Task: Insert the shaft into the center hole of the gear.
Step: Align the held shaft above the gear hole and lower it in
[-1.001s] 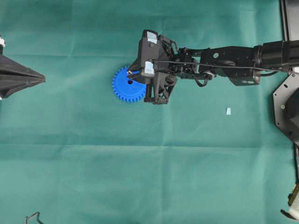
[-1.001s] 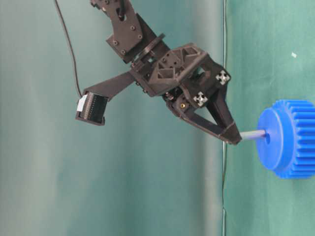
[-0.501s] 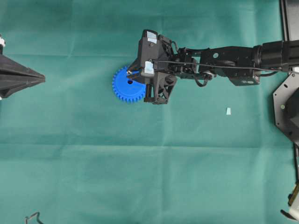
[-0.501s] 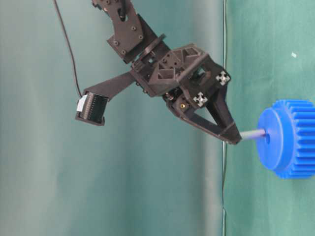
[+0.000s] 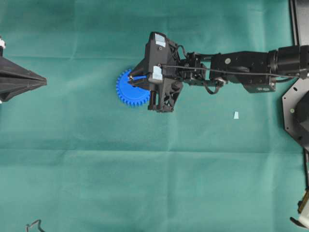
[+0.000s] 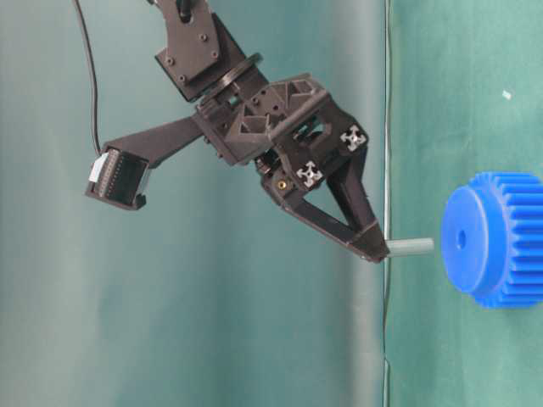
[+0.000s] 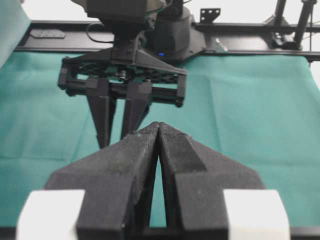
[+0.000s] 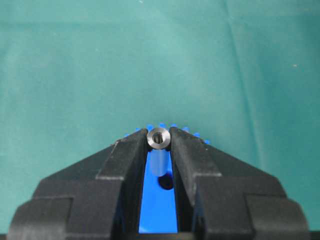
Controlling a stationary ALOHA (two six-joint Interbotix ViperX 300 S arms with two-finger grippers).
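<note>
The blue gear (image 5: 125,93) lies flat on the green cloth, with its dark center hole (image 6: 461,238) facing up. My right gripper (image 6: 377,251) is shut on the shaft (image 6: 412,247), a small silvery pin. The pin hangs just above the gear's face, roughly in line with the hole, with a small gap between them. In the right wrist view the shaft (image 8: 158,137) sits between the fingertips, and the hole (image 8: 166,184) and the blue gear (image 8: 159,212) show below it. My left gripper (image 5: 43,81) is shut and empty at the far left, also in its own view (image 7: 159,127).
A small pale scrap (image 5: 236,115) lies on the cloth to the right of the gear. Black frame parts (image 5: 295,108) stand at the right edge. The right arm (image 7: 122,75) shows ahead of the left gripper.
My right gripper has lifted away from the gear with the shaft. The shaft's tip, which touched the gear's face by the hole, now hangs clear of it. The left arm has not moved.
</note>
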